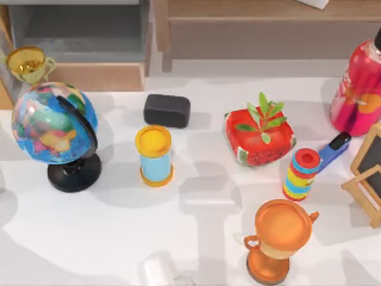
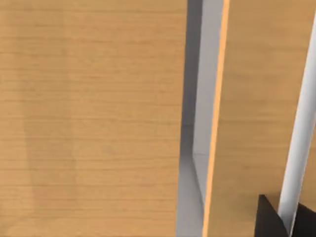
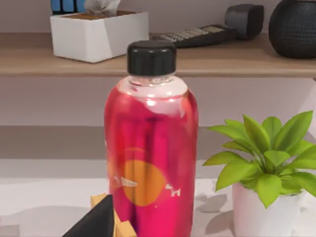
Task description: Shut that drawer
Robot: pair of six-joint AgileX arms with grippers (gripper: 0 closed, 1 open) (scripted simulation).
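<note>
At the top left of the table we see the wide box-shaped drawer (image 1: 89,76) with its plain light tan wooden front board, wooden sides and grey inside — it stands pulled out, its grey floor open to the camera above. A small gold trophy cup (image 1: 27,63) sits at the drawer's left front corner, and the blue globe on a black stand (image 1: 55,124) is just in front of the board. To the drawer's right runs a longer wooden furniture piece with a brown-grey panel (image 1: 262,36).

Our left wrist camera looks at light tan wood grain up close (image 2: 89,118), with a narrow grey gap beside it and a dark shape in one corner of that view. Whether the left gripper is spread or closed we cannot tell.

Our right wrist camera faces a pink-red bottle with a black cap (image 3: 150,148), a leafy green plant in a white pot (image 3: 266,187) beside it and a wooden shelf behind carrying a white tissue box (image 3: 98,32). The right gripper's opening we cannot tell either.

Across the white table (image 1: 196,226) lie a black rounded block (image 1: 166,110), a blue cylinder with a yellow lid (image 1: 154,156), a red watermelon-patterned planter (image 1: 259,137), a striped cylinder with a red top (image 1: 302,174) and an orange trophy cup (image 1: 277,241) — all well apart from the drawer.
</note>
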